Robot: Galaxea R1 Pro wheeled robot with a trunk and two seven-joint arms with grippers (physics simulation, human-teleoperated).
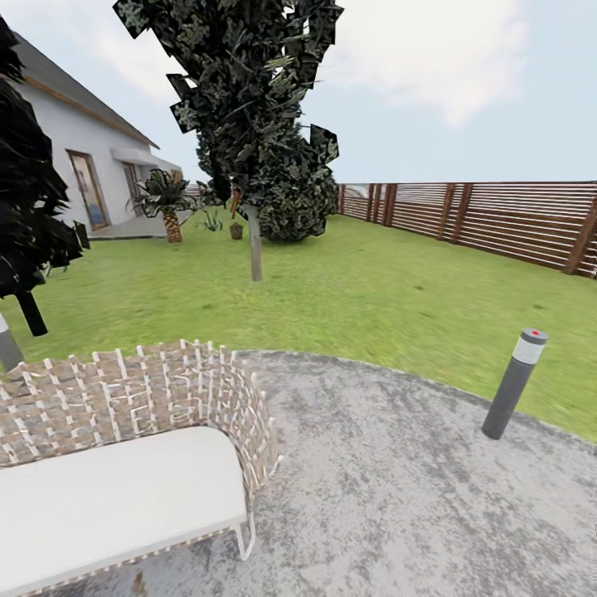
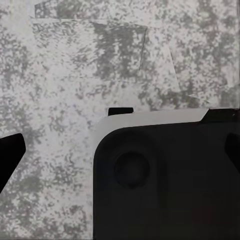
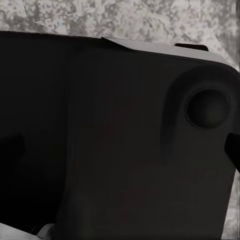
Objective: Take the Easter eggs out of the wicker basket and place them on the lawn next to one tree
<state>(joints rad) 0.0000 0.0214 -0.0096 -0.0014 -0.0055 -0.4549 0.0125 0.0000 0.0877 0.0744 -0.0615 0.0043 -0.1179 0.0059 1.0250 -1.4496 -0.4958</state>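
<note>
Pale woven seat (image 1: pixel 124 448) on grey patio (image 1: pixel 414 497), bollard light (image 1: pixel 514 383), possibly palm (image 1: pixel 168 203)

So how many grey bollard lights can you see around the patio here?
2: one bollard light stands at the patio's right edge by the lawn; another is at the left edge behind the woven seat. Others may be hidden.

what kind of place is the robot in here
A backyard garden, it seems: a green lawn ringed by a brown slat fence, trees such as the slim-trunked tree, a white house, and a grey paved patio with a woven seat.
</note>
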